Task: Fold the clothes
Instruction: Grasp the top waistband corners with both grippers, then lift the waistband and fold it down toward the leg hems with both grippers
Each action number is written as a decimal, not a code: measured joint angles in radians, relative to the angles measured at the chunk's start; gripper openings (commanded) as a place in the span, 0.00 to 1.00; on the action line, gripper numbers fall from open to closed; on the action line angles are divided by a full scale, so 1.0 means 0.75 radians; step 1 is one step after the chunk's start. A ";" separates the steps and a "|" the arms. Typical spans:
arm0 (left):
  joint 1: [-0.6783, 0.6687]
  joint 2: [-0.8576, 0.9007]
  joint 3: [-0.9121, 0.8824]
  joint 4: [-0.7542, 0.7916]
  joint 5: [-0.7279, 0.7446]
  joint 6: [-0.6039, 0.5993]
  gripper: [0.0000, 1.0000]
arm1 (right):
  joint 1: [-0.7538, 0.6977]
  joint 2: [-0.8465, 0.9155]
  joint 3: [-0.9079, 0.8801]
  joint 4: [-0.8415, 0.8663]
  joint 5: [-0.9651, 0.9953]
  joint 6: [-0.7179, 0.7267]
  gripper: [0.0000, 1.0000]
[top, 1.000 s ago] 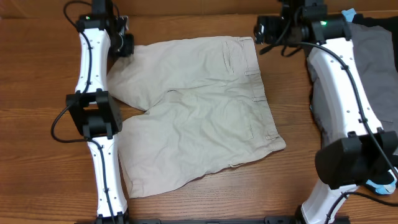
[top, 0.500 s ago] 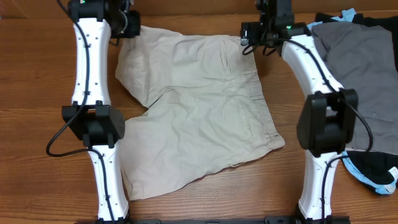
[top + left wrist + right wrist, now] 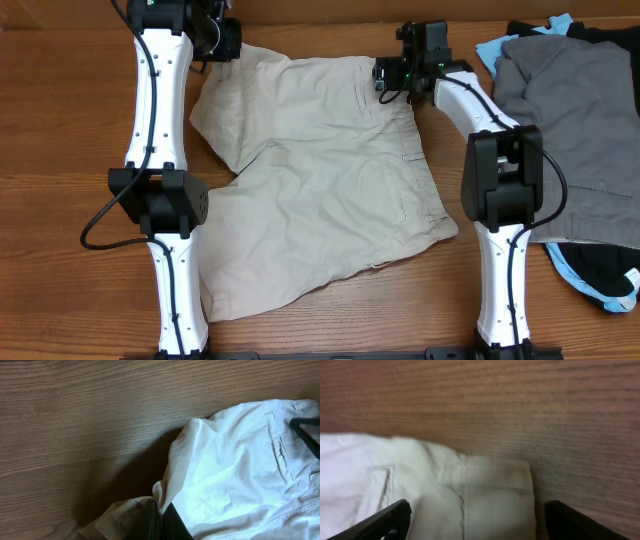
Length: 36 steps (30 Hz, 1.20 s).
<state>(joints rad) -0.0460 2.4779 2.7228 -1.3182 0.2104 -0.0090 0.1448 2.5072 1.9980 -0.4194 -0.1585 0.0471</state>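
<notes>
- The beige shorts (image 3: 320, 180) are spread mostly flat in the middle of the wooden tabletop (image 3: 60, 150), between the 2 arms.
- The waistband (image 3: 425, 150) is turned towards the right arm, and the 2 legs are turned towards the left arm.
- The far leg's cloth is drawn up into a raised fold at the far left corner, while the near leg lies flat on the tabletop.
- The left fingers (image 3: 172, 525) are clenched on that fold of the beige shorts; in the left wrist view, cloth is seen pinched between them well above the wood.
- A welt pocket (image 3: 280, 447) is seen in the same view, lying flat near the waistband.
- The right fingers (image 3: 390, 516) are spread wide and nothing is grasped by them.
- The far corner of the waistband, with its stitched end, is seen between the right fingers in the right wrist view; whether the cloth is touched by them cannot be told.
- The grey shorts (image 3: 590, 130) are laid on the right side of the tabletop, beyond the right arm and apart from the beige shorts.
- A light-blue piece (image 3: 490, 48) is seen at the far edge of the grey shorts, and a black piece (image 3: 600, 270) at their near edge.
</notes>
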 measured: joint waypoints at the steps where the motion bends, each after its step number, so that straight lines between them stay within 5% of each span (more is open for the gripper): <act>1: -0.001 0.000 0.000 -0.003 -0.001 -0.001 0.04 | 0.000 0.005 0.001 0.017 -0.004 0.003 0.89; 4: 0.000 0.000 0.000 -0.017 -0.006 -0.001 0.04 | -0.001 0.016 0.001 0.070 -0.013 0.005 0.81; 7: 0.000 0.000 0.000 -0.023 -0.007 -0.001 0.04 | 0.000 0.037 0.001 0.137 -0.015 0.016 0.24; 9: 0.000 0.000 0.000 -0.025 -0.007 -0.001 0.04 | 0.000 0.051 0.001 0.164 -0.016 0.031 0.06; 17: 0.000 0.000 0.000 -0.027 -0.011 -0.001 0.04 | -0.007 0.064 0.033 0.162 0.013 0.064 0.04; 27: 0.028 0.000 0.001 -0.004 -0.008 -0.001 0.04 | -0.160 0.052 0.503 -0.580 -0.043 0.035 0.04; 36: 0.134 0.000 0.143 0.012 0.201 -0.001 0.04 | -0.257 -0.080 0.894 -1.158 -0.207 -0.015 0.04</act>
<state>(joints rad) 0.0544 2.4779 2.8300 -1.3094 0.3611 -0.0097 -0.0483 2.4470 2.6686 -1.2881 -0.3134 0.0357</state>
